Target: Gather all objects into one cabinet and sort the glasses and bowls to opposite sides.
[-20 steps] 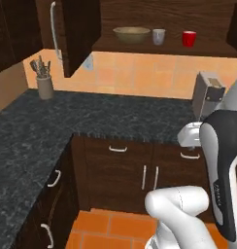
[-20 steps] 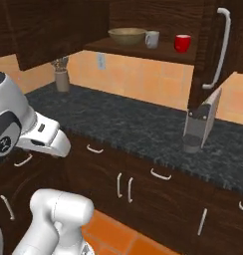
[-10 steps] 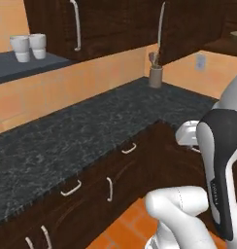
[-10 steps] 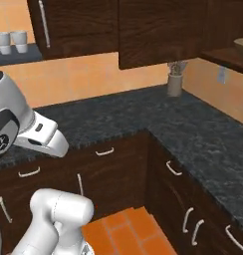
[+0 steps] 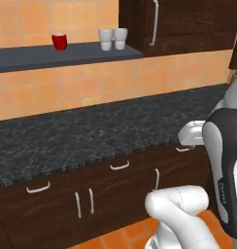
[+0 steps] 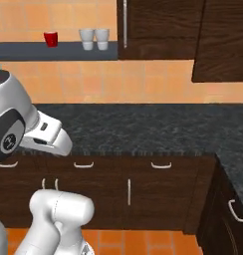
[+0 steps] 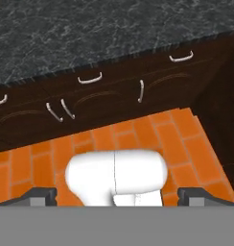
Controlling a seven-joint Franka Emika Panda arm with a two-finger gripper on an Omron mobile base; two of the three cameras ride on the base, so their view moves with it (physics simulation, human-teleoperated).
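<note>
Red cup point(image 5: 59, 41) sits on the grey wall shelf point(image 5: 23, 56), two pale cups point(image 5: 113, 38) just beside it toward the cabinet point(image 5: 183, 22). My fingers point(image 7: 117, 193) are spread wide, empty, pointing down at the orange floor point(image 7: 138, 139), so cups lie high above and well beyond them, across the dark surface point(image 5: 81, 136). I'd raise first, I judge.

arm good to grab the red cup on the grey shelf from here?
Probably not yet. The red cup stands unobstructed on the grey shelf, but high across the counter; the open tool points down at the floor.
</note>
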